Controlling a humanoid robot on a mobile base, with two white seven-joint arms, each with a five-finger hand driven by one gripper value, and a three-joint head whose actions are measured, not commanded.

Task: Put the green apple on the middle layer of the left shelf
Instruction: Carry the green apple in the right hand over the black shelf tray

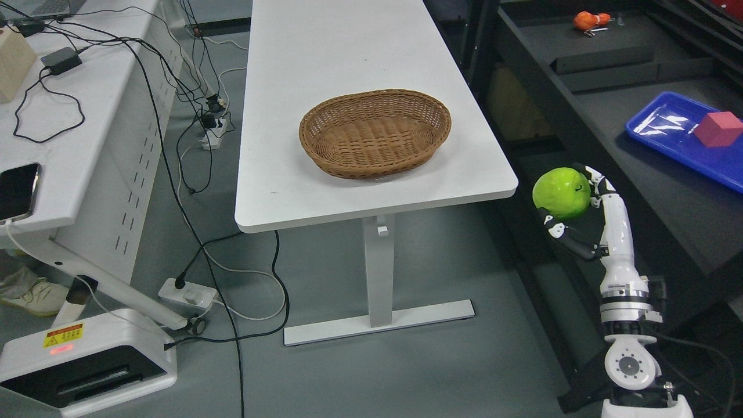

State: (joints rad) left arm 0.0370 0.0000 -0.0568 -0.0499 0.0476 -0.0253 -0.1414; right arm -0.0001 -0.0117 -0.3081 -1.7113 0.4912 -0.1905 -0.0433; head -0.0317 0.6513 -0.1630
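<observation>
The smooth, round green apple [561,193] with a glossy skin is held in the air by the right hand [580,215], just beside the right corner of the white table and above the grey floor [464,371]. The white and black fingers [556,229] of this hand are wrapped around the fruit from below and from the right side, so the hand is grasping the apple. The right arm [624,302], made of white hard shells with metal rings at the joints, rises from the lower right edge of the picture.

To the left of the apple stands the long white table with rounded corners [325,174] and a smooth top. On it lies an oval brown wicker basket [375,132], woven, with a low rim; its inside shows only the woven bottom.

To the right of the apple is a dark shelf with flat layers [667,174]. On one layer rests a blue rectangular plastic tray [656,130], and a pink-red cube [718,129] sits on it. Further back, on the dark surface, lies a small orange object [591,20]; its shape I cannot tell exactly.

At the far left is a second white desk [87,145] with black cables [52,98] and a dark phone [17,190] on it. A white power strip [187,294] lies on the floor.
</observation>
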